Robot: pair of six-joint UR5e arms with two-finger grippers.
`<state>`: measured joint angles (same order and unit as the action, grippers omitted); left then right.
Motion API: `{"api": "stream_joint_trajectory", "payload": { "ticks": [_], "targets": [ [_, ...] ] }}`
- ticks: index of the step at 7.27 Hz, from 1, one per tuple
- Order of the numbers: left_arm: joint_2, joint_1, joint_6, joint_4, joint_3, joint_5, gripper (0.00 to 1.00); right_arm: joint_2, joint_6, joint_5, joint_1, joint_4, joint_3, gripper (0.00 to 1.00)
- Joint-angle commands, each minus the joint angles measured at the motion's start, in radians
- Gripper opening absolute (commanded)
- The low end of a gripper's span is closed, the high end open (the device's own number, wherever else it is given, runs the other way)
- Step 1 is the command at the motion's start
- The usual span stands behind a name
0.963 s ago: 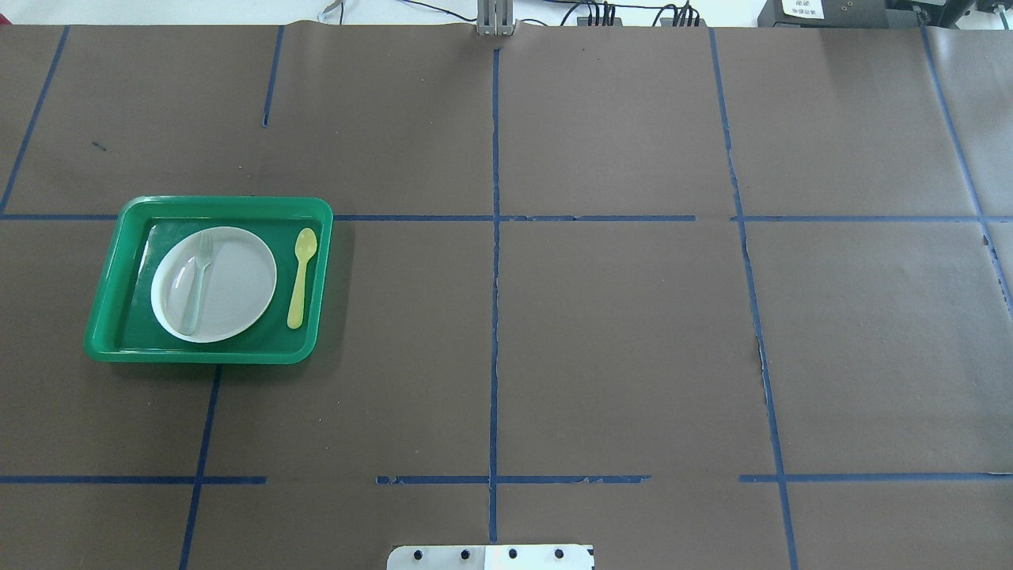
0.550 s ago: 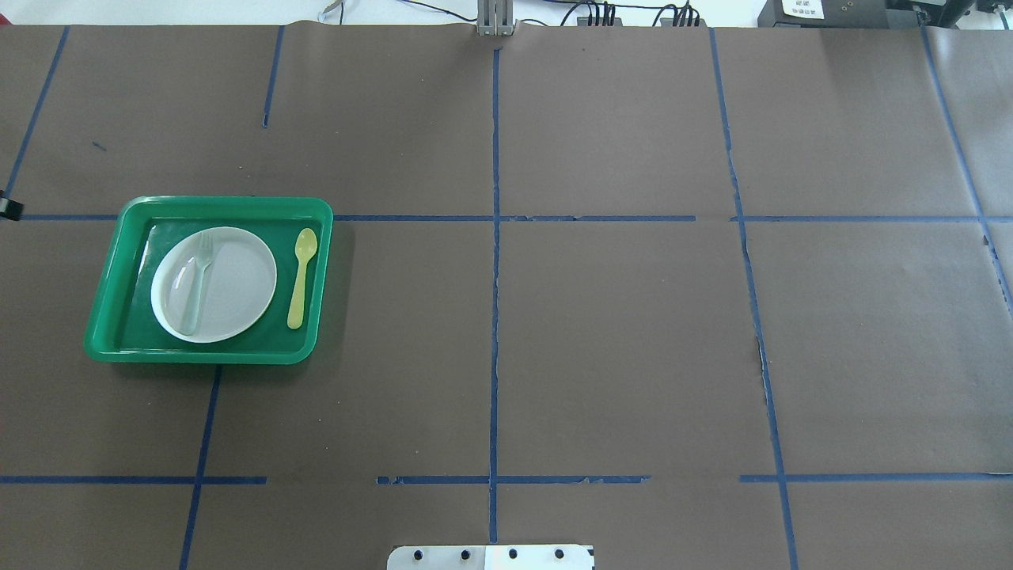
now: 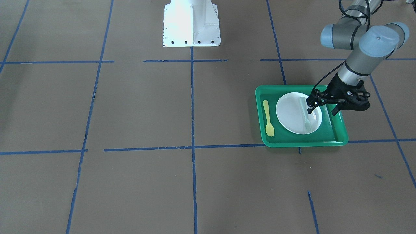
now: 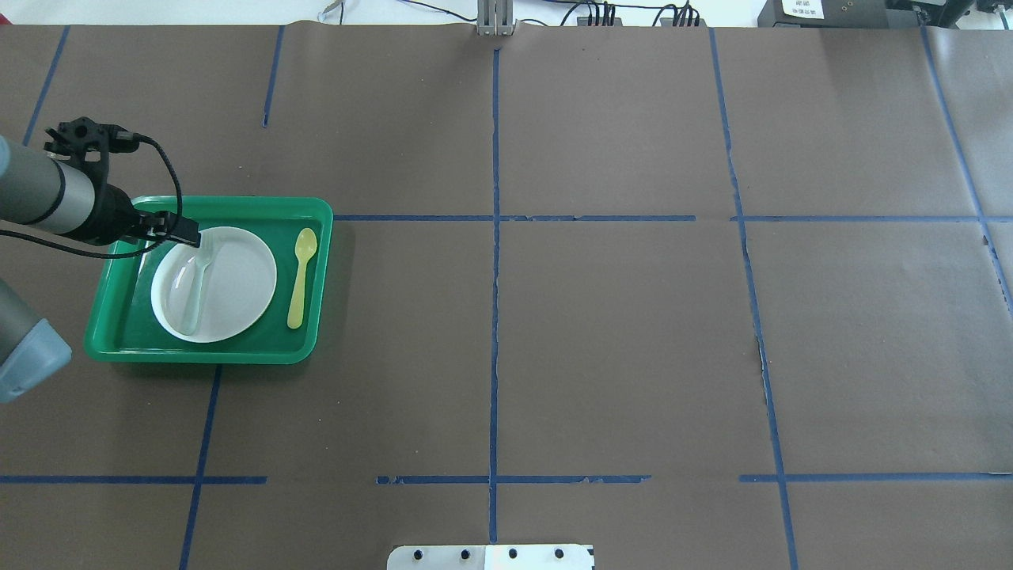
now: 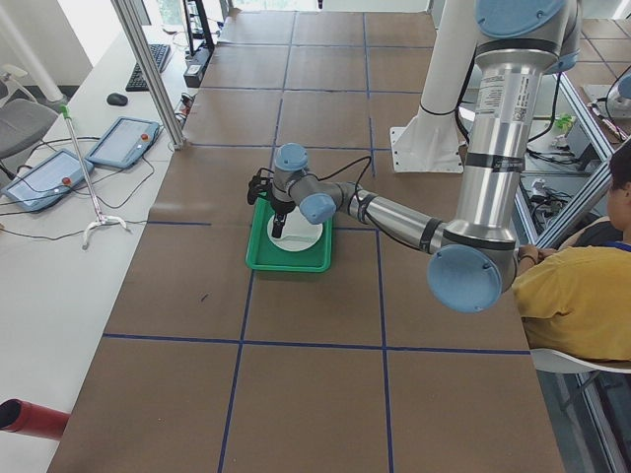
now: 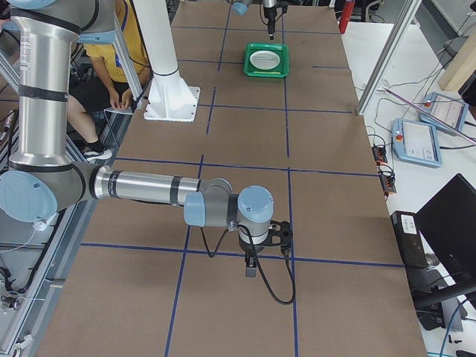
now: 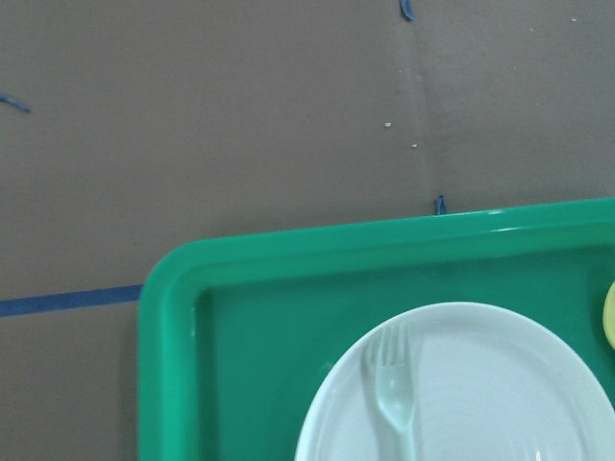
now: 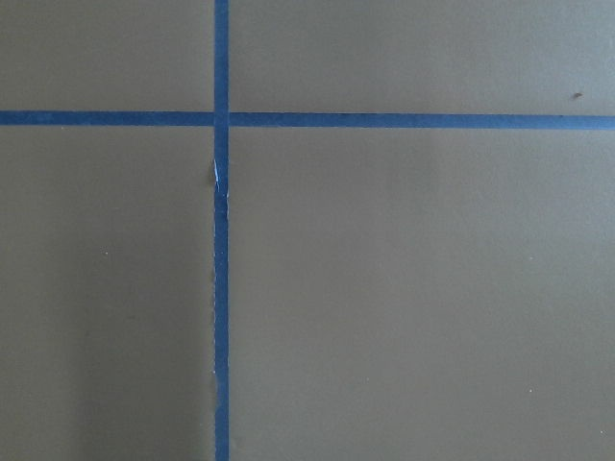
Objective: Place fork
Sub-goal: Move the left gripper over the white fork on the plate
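Counting one fork (image 4: 198, 283), one plate (image 4: 242, 286), one spoon (image 4: 301, 277)

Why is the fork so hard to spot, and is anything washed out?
Front-facing view: the pale, see-through fork nearly melts into the white plate, and the robot's white base is blown out by glare. Left wrist view: the fork's prongs show clearest, slightly soft. Overhead view: a bright sheen lies on the plate beside it.
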<state>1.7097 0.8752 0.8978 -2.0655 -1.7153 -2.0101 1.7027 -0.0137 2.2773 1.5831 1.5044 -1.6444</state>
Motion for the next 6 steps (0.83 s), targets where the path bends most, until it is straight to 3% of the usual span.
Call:
{"api": "stream_joint_trajectory", "payload": {
  "ticks": [1, 3, 6],
  "targets": [
    [0.013, -0.041, 0.026, 0.001, 0.046, 0.033, 0.8, 0.0, 0.0, 0.001, 0.0, -0.001, 0.0, 1.0],
    [0.013, -0.056, 0.029, 0.002, 0.048, 0.028, 0.69, 0.0, 0.0, 0.001, 0.0, 0.0, 0.0, 1.0],
    [0.014, -0.071, 0.027, 0.004, 0.059, 0.022, 0.69, 0.0, 0.0, 0.001, 0.0, -0.001, 0.0, 1.0]
  ]
}}
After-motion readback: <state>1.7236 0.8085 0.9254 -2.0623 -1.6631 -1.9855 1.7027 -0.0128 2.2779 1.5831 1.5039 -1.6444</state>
